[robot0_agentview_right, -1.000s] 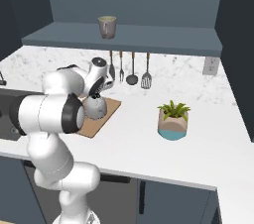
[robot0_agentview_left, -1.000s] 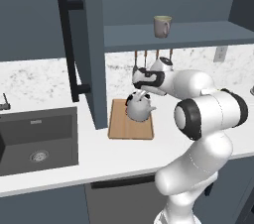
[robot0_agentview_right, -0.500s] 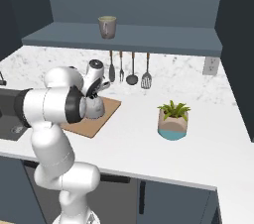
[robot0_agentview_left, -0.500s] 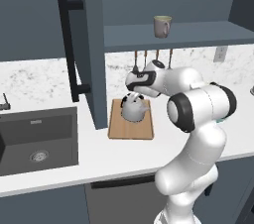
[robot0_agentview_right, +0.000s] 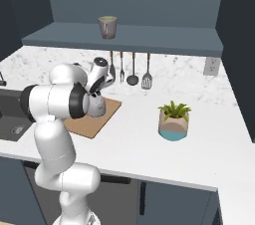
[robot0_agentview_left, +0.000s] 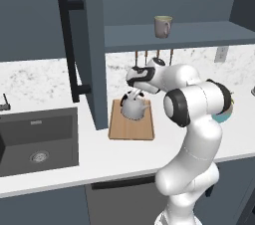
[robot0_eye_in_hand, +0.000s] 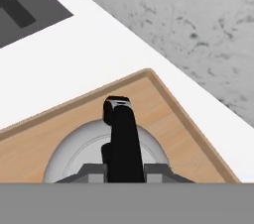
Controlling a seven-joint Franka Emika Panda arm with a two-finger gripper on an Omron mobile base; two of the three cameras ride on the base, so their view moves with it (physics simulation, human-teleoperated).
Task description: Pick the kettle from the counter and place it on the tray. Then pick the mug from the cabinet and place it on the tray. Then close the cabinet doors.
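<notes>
The silver-grey kettle (robot0_agentview_left: 133,110) (robot0_agentview_right: 97,106) stands upright over the back half of the light-brown tray (robot0_agentview_left: 130,129) (robot0_agentview_right: 85,123) on the white counter (robot0_agentview_left: 124,154). My gripper (robot0_agentview_left: 133,94) (robot0_eye_in_hand: 124,172) comes down from above and is shut on the kettle's black arched handle (robot0_eye_in_hand: 121,136). In the hand view the kettle's grey lid (robot0_eye_in_hand: 82,151) lies under the handle, with the tray (robot0_eye_in_hand: 166,114) beneath. Whether the kettle's base touches the tray I cannot tell. The greyish-beige mug (robot0_agentview_left: 162,26) (robot0_agentview_right: 107,26) stands on the open cabinet's shelf (robot0_agentview_left: 199,34). One slate-blue cabinet door (robot0_agentview_left: 92,45) stands swung open.
The dark sink (robot0_agentview_left: 35,137) is set into the counter left of the tray. Kitchen utensils (robot0_agentview_right: 132,69) hang on the wall behind. A teal plant pot (robot0_agentview_right: 173,122) stands on the counter to the right. The open door's black bar handle (robot0_agentview_left: 68,50) juts out left of the arm.
The gripper has carried the kettle a little to the left over the tray, and the arm's elbow has swung to the right. The mug and the cabinet door have not moved.
</notes>
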